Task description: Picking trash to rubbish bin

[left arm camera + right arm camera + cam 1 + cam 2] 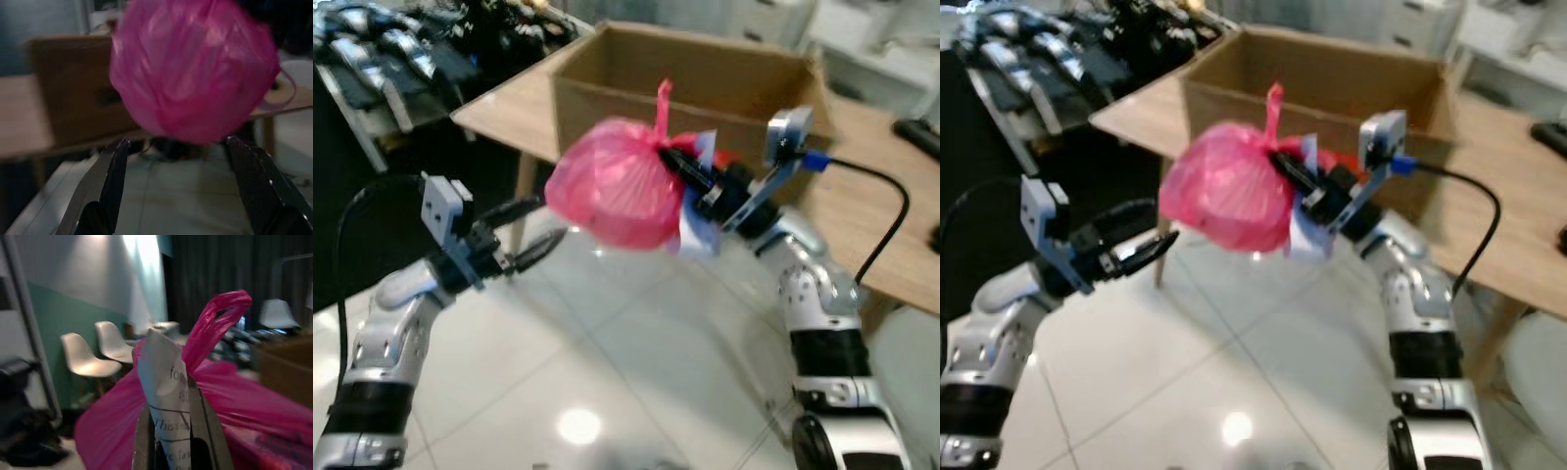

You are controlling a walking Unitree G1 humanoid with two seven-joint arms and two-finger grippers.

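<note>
Nearest the camera, low on the left, the left gripper (533,235) hangs over the white tiled floor (607,372) with its 2 black fingers spread apart and nothing between them; its wrist view shows the pink bag floating just beyond the fingertips, not touched. To its right, the pink trash bag (617,196) is held in the air, knotted at the top, in front of the cardboard box (695,73) that sits at the near corner of the wooden table (862,215). Further right, the right gripper (680,166) is clenched on the bag's neck, and its wrist view shows a printed slip of paper (168,396) pinched between the fingers along with the pink plastic. Judging by this, the pickup is done and the carry is under way; what is left is to bring the bag over the box's open top, if that serves as the bin, and release it.
</note>
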